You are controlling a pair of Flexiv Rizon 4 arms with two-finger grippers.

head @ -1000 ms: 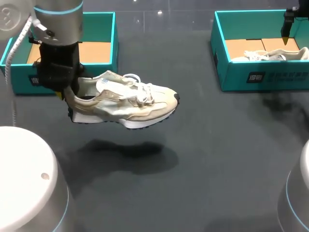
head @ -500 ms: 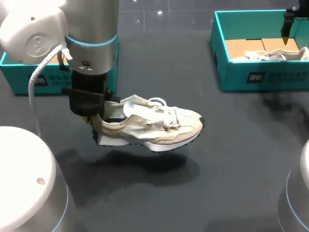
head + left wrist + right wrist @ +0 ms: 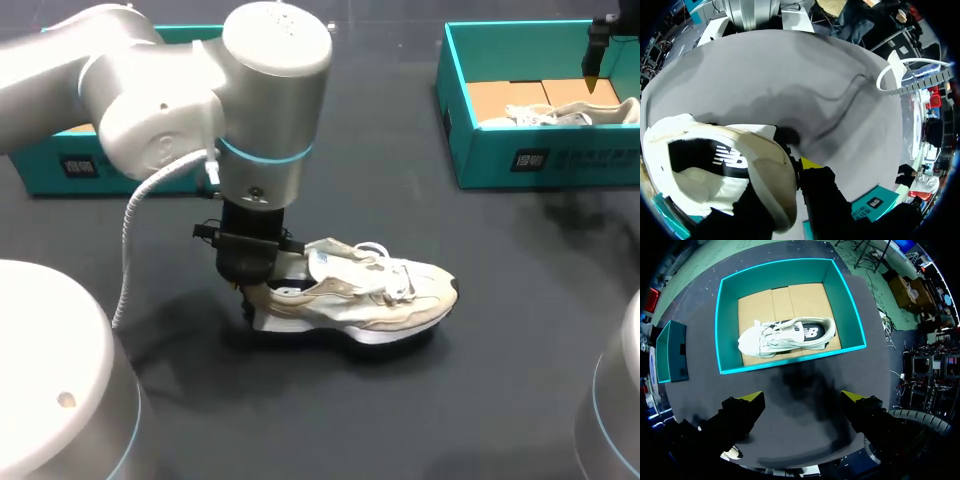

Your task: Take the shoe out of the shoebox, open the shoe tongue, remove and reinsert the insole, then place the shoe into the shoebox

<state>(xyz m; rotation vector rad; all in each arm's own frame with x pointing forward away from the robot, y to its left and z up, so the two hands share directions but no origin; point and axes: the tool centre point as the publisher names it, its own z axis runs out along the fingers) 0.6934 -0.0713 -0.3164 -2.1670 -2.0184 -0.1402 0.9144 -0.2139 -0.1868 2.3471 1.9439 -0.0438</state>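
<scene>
A cream sneaker (image 3: 365, 295) with white laces lies low at the table's middle, toe pointing right, its shadow tight under the sole. My left gripper (image 3: 249, 296) is shut on its heel collar. In the left wrist view one yellow-tipped finger (image 3: 810, 163) presses the outside of the heel of the sneaker (image 3: 715, 165); the other finger is hidden inside. My right gripper (image 3: 592, 68) hangs open above the right teal shoebox (image 3: 540, 160). Its view looks down between wide-spread fingers (image 3: 802, 397) at a second sneaker (image 3: 785, 335) lying in that shoebox (image 3: 720, 330).
The left teal shoebox (image 3: 60, 165) stands at the back left, mostly behind my left arm. The second sneaker (image 3: 560, 115) lies on brown cardboard in the right box. Dark tabletop (image 3: 500, 380) spreads in front of and to the right of the held sneaker.
My left arm has carried the sneaker rightward and down, from up beside the left shoebox to the table's middle. The right arm has not moved.
</scene>
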